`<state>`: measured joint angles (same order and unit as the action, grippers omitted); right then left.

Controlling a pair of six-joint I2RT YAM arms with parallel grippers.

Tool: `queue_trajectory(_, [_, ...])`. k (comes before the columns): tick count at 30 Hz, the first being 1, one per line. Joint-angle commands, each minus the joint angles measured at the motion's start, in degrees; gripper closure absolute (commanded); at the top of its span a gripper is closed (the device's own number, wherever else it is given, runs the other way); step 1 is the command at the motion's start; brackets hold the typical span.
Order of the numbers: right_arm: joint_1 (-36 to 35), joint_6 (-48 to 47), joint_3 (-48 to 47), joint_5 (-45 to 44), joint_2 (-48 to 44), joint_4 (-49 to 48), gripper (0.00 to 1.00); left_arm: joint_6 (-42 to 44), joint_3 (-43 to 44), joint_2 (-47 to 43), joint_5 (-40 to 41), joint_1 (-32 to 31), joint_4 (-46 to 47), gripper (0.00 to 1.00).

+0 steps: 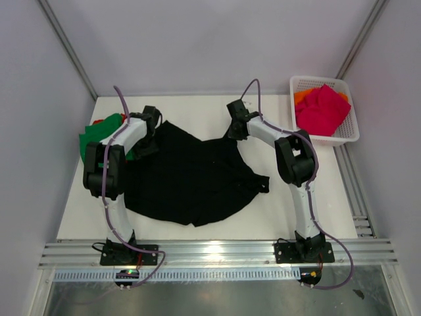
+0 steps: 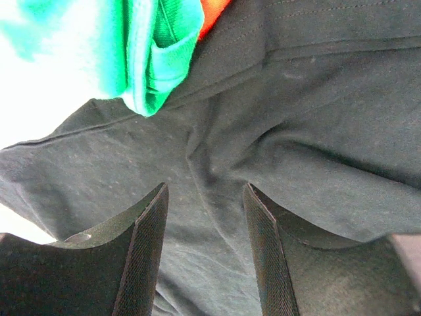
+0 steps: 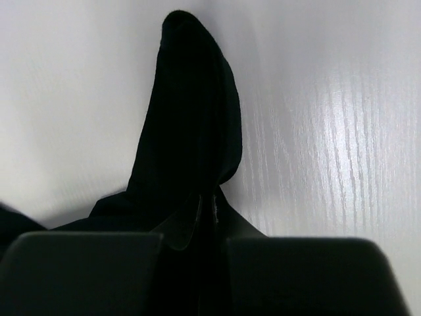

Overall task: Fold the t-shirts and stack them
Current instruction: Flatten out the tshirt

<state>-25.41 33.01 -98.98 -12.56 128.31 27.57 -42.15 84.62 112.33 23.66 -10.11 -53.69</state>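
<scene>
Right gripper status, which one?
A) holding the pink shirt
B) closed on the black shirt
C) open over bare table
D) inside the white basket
B: in the right wrist view the right gripper has its fingers drawn together on a fold of the black t-shirt, with dark cloth pinched between them.

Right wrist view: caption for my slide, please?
Right gripper closed on a bunched fold of the black t-shirt, white table behind.
</scene>
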Motion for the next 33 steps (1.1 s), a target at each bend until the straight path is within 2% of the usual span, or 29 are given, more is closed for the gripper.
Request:
queue_trajectory(1, [0.1,0.0,-1.1,1.0,0.8,-1.0,0.97,0.6,1.4,-2.6,1.8,-0.1,-0.9,0.48])
queue_trajectory(25, [0.6,-14.9,-15.1,-8.0,-3.7,-6.8,0.97,-0.2,-1.7,-2.4,-0.3,-0.1,0.8,0.48])
queue_trajectory(33, [0.6,-16.3,-15.8,-9.6,-4.9,-10.9,0.97,-0.2,-2.2,-2.1,-0.7,-0.1,1.0,0.48])
